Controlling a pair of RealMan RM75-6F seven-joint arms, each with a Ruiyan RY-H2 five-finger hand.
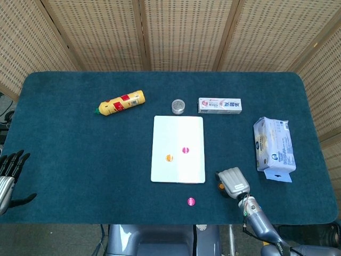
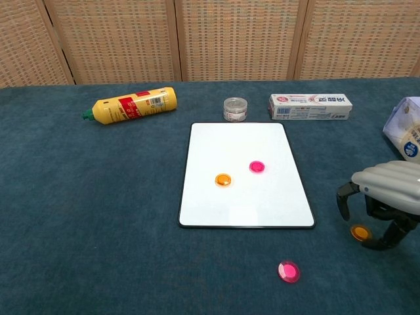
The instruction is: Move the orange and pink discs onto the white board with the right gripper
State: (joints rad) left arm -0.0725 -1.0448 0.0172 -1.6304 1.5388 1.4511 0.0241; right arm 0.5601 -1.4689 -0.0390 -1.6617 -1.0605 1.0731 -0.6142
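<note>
The right hand [image 2: 384, 203] arches open-fingered over a glossy orange disc [image 2: 360, 231] on the table, at 4 o'clock from the white board [image 2: 246, 176]; the left hand [image 1: 9, 173] rests open.

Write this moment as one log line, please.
right hand: over orange disc, not gripped | white board: two discs on | pink disc: off | left hand: idle

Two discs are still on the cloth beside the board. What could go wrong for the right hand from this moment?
The right hand hovers over the small orange disc on the cloth; its curled fingers could flick this flat disc away instead of pinching it. Carrying it to the white rectangular board, the hand might knock the orange disc already there.
</note>
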